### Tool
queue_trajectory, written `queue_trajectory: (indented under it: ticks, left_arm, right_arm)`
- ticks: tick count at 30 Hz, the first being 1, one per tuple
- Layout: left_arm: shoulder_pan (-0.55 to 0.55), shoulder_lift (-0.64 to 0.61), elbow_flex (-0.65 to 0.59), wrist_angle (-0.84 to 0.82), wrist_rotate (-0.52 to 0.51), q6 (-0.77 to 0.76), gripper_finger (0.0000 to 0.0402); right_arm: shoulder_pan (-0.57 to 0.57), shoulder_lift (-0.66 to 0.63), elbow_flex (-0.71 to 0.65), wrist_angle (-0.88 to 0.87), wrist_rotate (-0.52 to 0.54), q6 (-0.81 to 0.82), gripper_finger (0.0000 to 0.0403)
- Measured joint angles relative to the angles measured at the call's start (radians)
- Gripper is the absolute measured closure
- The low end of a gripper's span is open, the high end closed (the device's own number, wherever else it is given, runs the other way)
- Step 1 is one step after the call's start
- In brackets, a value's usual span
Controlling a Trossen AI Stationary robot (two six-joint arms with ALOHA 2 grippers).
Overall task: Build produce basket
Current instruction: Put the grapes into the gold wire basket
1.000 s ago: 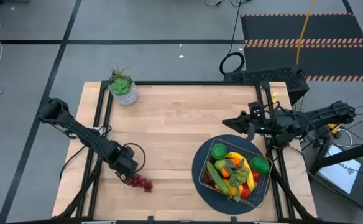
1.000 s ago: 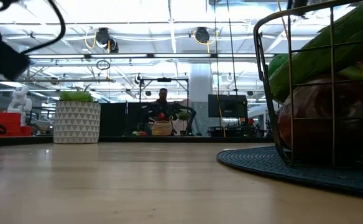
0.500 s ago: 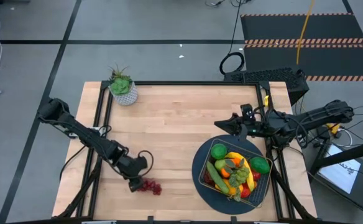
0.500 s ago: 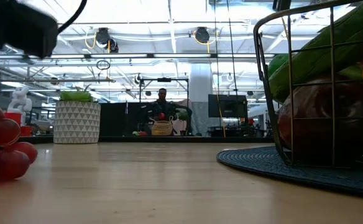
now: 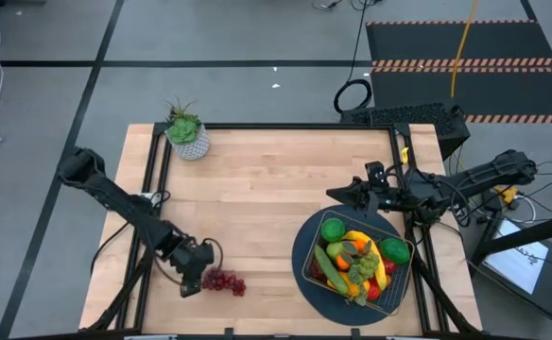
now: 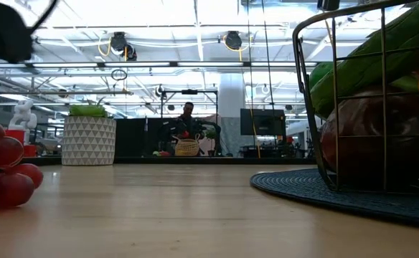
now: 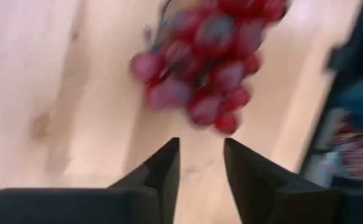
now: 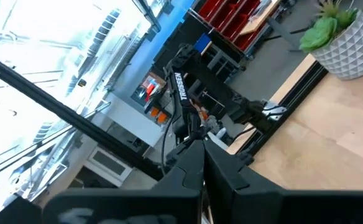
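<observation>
On the table [image 5: 276, 189], grapes [image 5: 224, 280] apparently lie lengthwise left-right.

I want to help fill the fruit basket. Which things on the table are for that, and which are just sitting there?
For the job:
- red grapes, loose on the table
- basket, already full of fruit and vegetables
- left gripper, beside the grapes

Just sitting there:
- potted plant
- round blue mat under the basket
</observation>
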Motion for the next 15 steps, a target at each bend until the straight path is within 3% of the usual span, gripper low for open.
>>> queue_trajectory:
  ticks: [7, 10, 15]
  left_arm:
    - [-0.119, 0.018, 0.0, -0.076, -0.155, 0.055, 0.0205]
    - [-0.152, 0.044, 0.0, -0.064, -0.232, 0.107, 0.0199]
    - [-0.169, 0.115, 0.0, -0.015, -0.266, 0.195, 0.0207]
  right_arm:
    - [0.056, 0.0, 0.0, -0.001, 0.081, -0.002, 0.0403]
    - [0.068, 0.0, 0.0, -0.001, 0.107, -0.008, 0.0403]
    - [0.068, 0.0, 0.0, -0.001, 0.108, -0.007, 0.0403]
